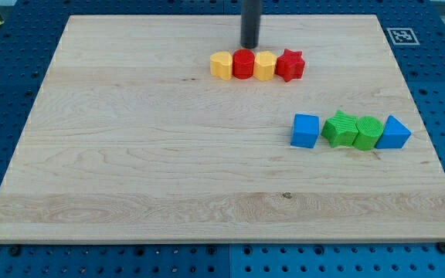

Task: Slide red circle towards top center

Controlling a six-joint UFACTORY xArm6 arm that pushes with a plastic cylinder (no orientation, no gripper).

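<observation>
The red circle (242,64) sits near the view's top centre, in a row of touching blocks: a yellow heart-like block (221,66) on its left, a yellow hexagon (265,66) on its right, then a red star (290,65). My tip (249,45) comes down from the view's top and ends just above the red circle, very close to its top edge, slightly to its right.
A second row lies at the view's right middle: blue cube (305,130), green star (339,128), green cylinder (368,133), blue triangle (393,133). The wooden board (130,154) sits on a blue perforated table, with a tag (399,35) at the top right.
</observation>
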